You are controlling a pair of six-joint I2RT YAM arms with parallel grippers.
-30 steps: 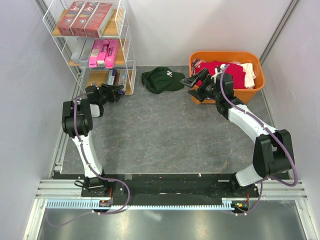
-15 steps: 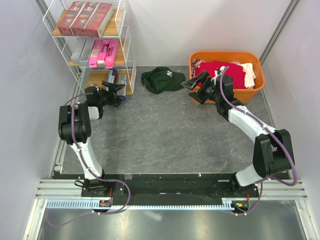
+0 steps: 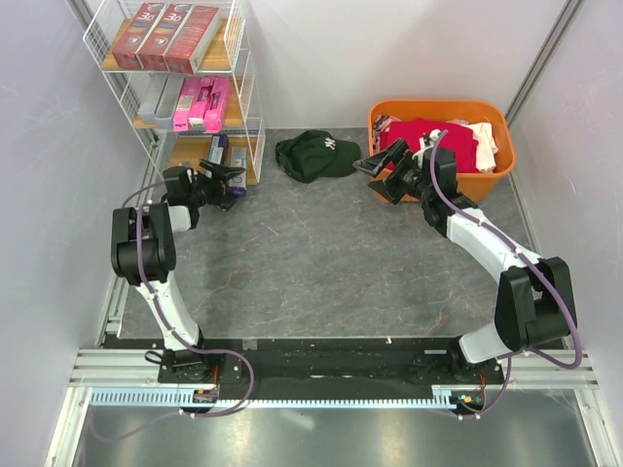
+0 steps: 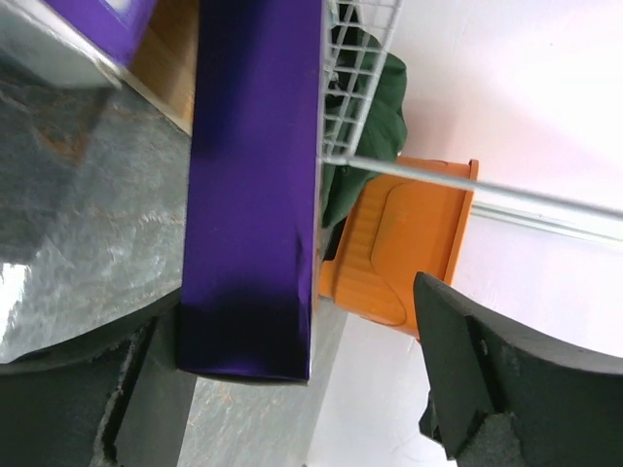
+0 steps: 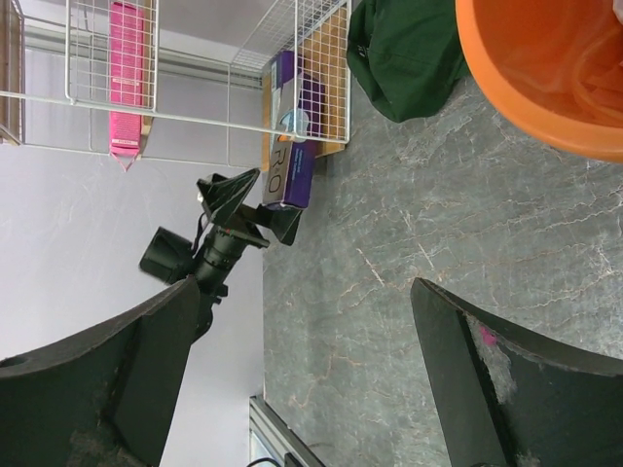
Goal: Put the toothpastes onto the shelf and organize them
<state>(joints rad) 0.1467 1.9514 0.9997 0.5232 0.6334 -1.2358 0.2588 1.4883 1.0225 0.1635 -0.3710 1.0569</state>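
Flanking a purple cardboard toothpaste box (image 4: pixel 253 175) at the white wire shelf (image 3: pixel 190 149), the left gripper (image 3: pixel 232 179) is hovering, jaws spread; the right gripper (image 3: pixel 374 177) is gaping empty.

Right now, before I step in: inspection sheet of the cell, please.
Surface: grey marbled table; cap and tub sit on it.
Job's things: shelf holds red boxes on top, grey boxes and pink boxes in the middle, purple boxes at the bottom; one jutting purple box sticks out of the front.
Clutter: green cap; orange tub of clothes.
Grippers: left pincer open, straddling the jutting purple box's end; right pincer open, empty, beside the tub.
Cables: purple cables along both arms; no snag seen.
Surroundings: white walls; metal rail at near edge.
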